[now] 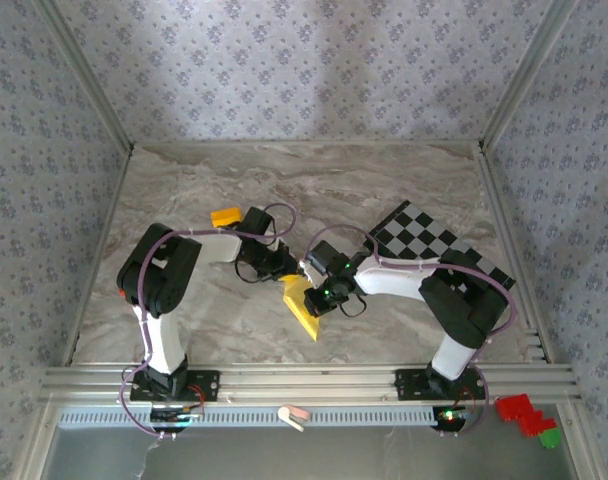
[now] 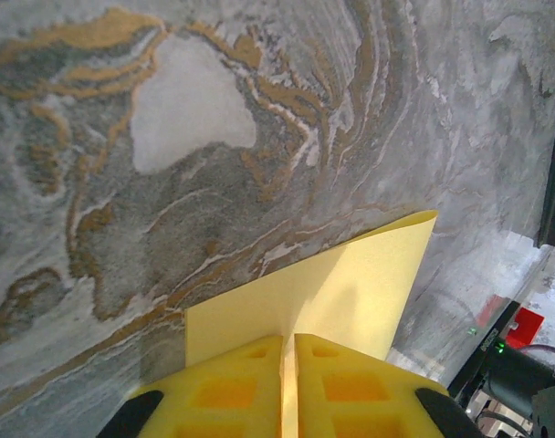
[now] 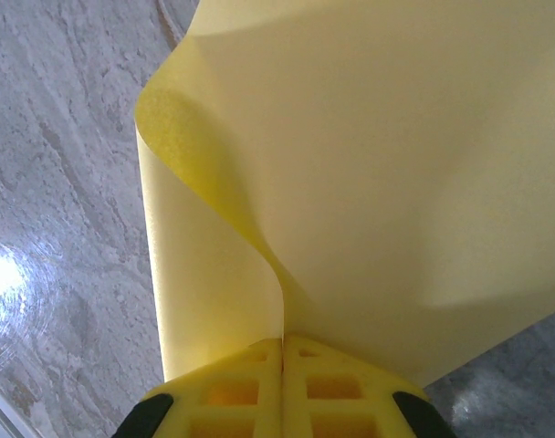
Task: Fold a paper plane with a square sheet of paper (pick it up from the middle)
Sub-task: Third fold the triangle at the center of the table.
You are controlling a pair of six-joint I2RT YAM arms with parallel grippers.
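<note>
Left gripper [image 2: 287, 388] has its yellow fingers slightly apart around an edge of the square sheet of paper [image 2: 350, 283], which spreads out ahead of its fingertips over the marble table [image 2: 195, 137]. Right gripper [image 3: 283, 365] is clamped on the sheet, which curls in a loose bend just beyond its fingertips.
</note>
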